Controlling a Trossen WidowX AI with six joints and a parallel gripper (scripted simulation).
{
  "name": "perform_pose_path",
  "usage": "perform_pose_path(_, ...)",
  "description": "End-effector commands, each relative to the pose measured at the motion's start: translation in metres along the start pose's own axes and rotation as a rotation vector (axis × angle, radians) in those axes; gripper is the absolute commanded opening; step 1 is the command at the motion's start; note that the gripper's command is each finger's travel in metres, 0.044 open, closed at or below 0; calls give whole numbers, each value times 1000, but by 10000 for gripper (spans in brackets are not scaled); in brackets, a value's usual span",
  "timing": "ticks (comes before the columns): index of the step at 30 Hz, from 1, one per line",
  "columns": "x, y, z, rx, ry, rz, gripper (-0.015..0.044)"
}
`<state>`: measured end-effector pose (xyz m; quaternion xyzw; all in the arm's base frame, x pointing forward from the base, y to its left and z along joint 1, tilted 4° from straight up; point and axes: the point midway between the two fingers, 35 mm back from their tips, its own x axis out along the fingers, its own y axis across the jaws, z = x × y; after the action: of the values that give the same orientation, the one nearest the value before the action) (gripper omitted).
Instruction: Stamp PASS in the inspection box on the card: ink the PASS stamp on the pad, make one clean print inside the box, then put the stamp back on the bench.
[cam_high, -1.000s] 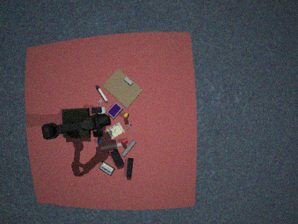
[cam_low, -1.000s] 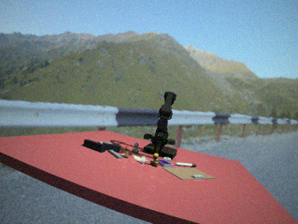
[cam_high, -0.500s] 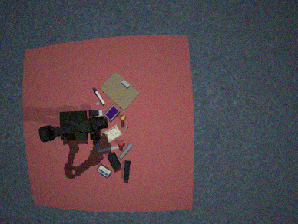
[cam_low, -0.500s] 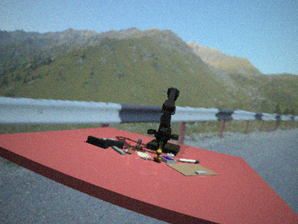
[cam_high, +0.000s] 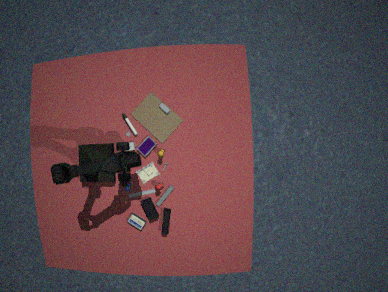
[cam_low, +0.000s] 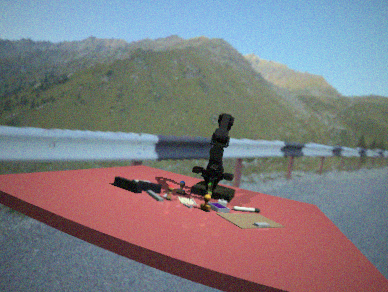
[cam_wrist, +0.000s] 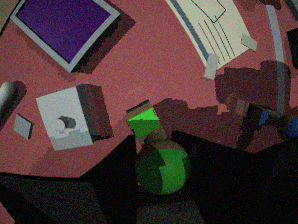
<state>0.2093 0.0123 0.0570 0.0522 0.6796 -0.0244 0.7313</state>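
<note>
My gripper (cam_wrist: 153, 139) (cam_low: 210, 181) is shut on a stamp with a round green knob (cam_wrist: 172, 170) and a green patch on its base. Its lettering and underside are hidden. The stamp hangs above the bench between the pad and the blue-knobbed stamp. The purple ink pad (cam_wrist: 67, 27) (cam_high: 147, 146) (cam_low: 219, 206) lies open in its grey tray, upper left in the wrist view. The cream card (cam_wrist: 229, 37) (cam_high: 148, 173) (cam_low: 187, 201) is taped down at the upper right; its box outline (cam_wrist: 215, 22) shows partly, cut off by the frame edge.
A white block (cam_wrist: 62, 112) stands left of the held stamp. A yellow-knobbed stamp (cam_high: 161, 153) (cam_low: 207, 198), a red-knobbed one (cam_high: 159, 186) and a blue-knobbed one (cam_wrist: 292, 128) stand around the card. A marker (cam_high: 130, 125) (cam_low: 245, 209), a brown board (cam_high: 150, 112) and black blocks (cam_high: 149, 209) lie farther out.
</note>
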Motion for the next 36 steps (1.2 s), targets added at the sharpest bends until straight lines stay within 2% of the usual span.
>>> perform_pose_path(1, -3, 0, 1, -4, -3, 1, 0)
perform_pose_path(36, -20, 0, 1, -4, -3, 1, 0)
